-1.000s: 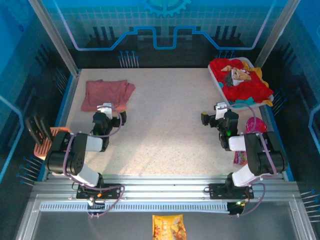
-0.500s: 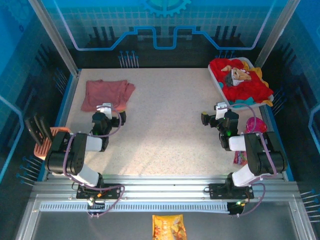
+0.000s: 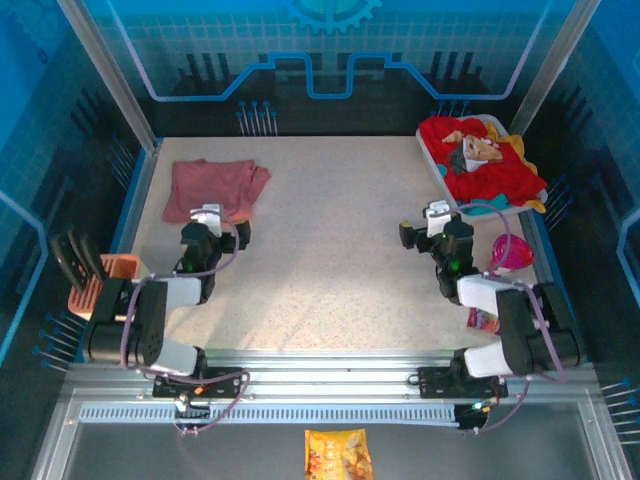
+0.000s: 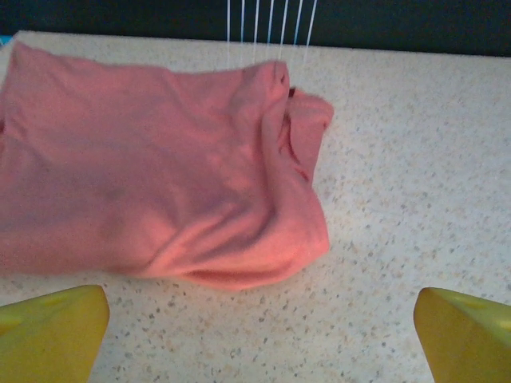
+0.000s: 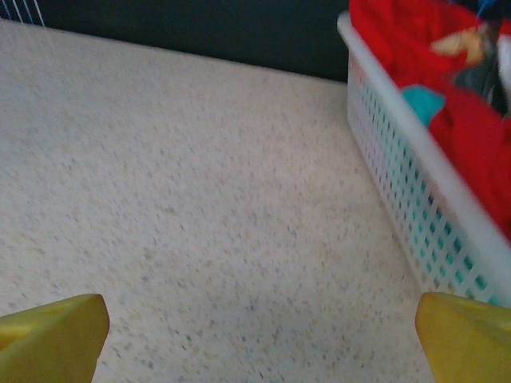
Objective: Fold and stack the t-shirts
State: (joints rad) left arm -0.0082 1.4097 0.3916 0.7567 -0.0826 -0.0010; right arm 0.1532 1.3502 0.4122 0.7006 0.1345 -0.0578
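Note:
A dusty-pink t-shirt point(image 3: 213, 187) lies folded at the table's far left; the left wrist view has it point(image 4: 152, 167) just beyond my fingers. My left gripper point(image 3: 210, 216) hangs at its near edge, open, yellow fingertips point(image 4: 52, 331) wide apart over bare table. A bright red t-shirt point(image 3: 487, 172) with a bear print is heaped in a white basket point(image 3: 440, 178) at the far right, and the right wrist view catches it point(image 5: 471, 128) too. My right gripper point(image 3: 437, 214) sits just in front of the basket, open, holding nothing.
A pink cup point(image 3: 510, 251) and a small packet point(image 3: 482, 319) sit by the right arm. An orange rack point(image 3: 95, 283) with dark items stands at the left edge. A snack bag point(image 3: 337, 455) lies below the rails. Speckled tabletop point(image 3: 330, 240) stretches between the arms.
Both arms have shifted slightly: the left gripper edged toward the pink shirt, the right gripper crept a little away from its base. Jaws stayed open.

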